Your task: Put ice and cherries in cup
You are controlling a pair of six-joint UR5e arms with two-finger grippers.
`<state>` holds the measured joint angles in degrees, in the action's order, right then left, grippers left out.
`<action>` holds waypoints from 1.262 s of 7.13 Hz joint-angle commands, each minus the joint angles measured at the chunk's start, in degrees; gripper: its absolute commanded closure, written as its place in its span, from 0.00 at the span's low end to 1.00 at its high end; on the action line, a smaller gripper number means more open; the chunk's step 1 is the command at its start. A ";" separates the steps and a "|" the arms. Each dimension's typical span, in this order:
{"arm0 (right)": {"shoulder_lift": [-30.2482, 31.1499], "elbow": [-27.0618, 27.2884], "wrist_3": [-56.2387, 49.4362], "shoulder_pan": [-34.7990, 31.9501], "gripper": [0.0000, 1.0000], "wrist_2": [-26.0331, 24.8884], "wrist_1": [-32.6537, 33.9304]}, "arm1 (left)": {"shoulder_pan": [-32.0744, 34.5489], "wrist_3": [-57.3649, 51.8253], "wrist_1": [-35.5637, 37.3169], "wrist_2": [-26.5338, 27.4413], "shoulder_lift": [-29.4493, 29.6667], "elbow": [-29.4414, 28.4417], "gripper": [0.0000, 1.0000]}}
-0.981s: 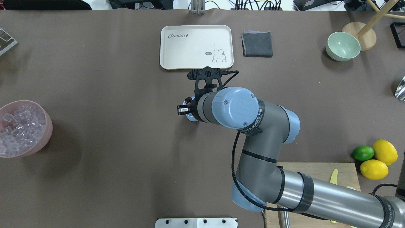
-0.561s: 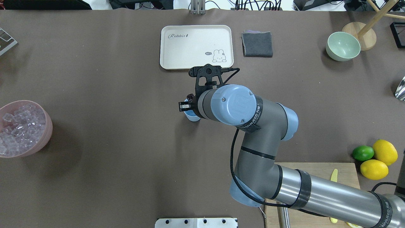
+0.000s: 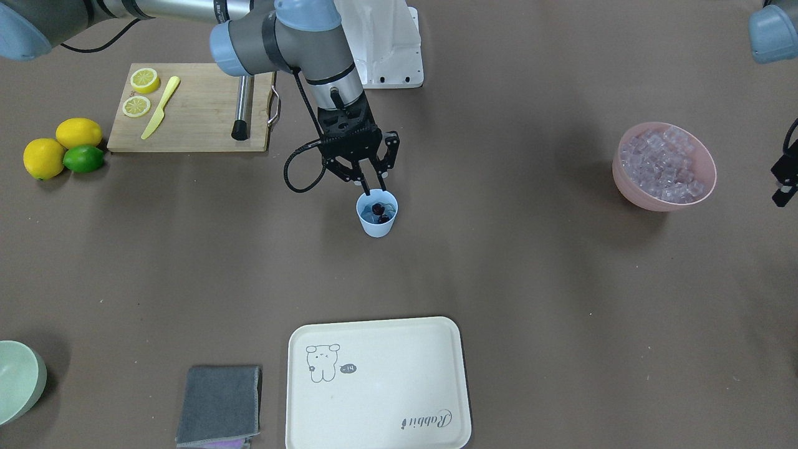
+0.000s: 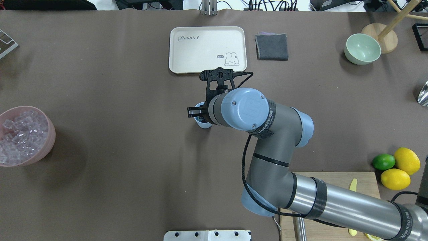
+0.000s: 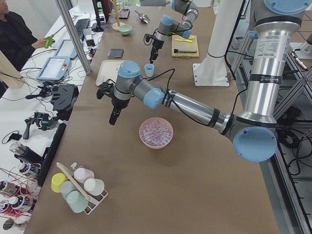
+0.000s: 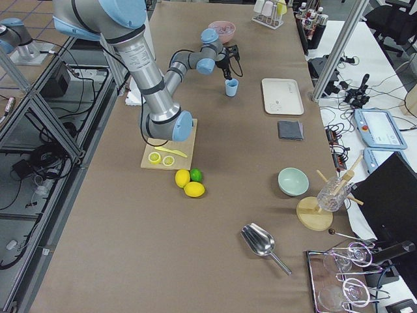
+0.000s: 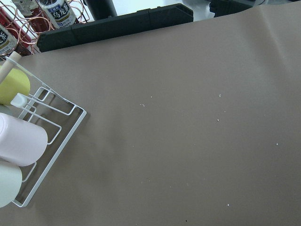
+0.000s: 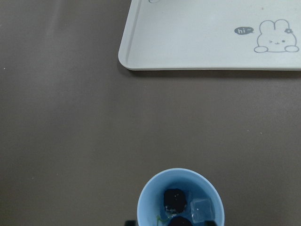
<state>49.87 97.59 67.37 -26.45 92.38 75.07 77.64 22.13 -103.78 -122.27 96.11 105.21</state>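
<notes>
Two cherries (image 8: 175,200) and one ice cube (image 8: 203,209) lie in my upright cup (image 3: 376,227), mouth up, mid-table; my right claw (image 3: 373,188) hangs above its rim, jaws parted, empty. Left claw (image 5: 112,119): I can't tell.

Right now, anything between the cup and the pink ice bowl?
Nothing: only bare brown table between the cup and the pink bowl, clearest in the front-facing view; the overhead view agrees.

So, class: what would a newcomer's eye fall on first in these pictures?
The right hand hangs open just above the pale blue cup in the middle of the table. Inside the cup lie dark cherries and an ice cube. A pink bowl heaped with ice sits far off on the robot's left.
</notes>
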 commanded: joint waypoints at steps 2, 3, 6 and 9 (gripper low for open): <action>2.49 13.71 -3.89 -15.04 0.00 20.04 27.05 | 2.32 -1.81 -0.20 -0.24 -2.76 -1.58 0.02; 8.08 18.64 -16.45 -26.35 0.00 28.48 34.81 | 4.43 -4.61 0.24 0.01 -3.29 -2.19 0.02; 24.83 14.08 -63.30 -54.77 0.00 40.68 41.88 | 11.29 -12.72 0.59 -4.86 -4.18 -11.74 0.02; 26.67 -4.03 -86.75 -66.35 0.00 40.78 43.94 | 12.80 -12.72 1.74 -10.35 -4.53 -13.89 0.02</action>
<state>75.49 99.95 -11.60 -89.38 133.27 118.92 90.02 9.45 -102.50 -131.86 91.79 91.81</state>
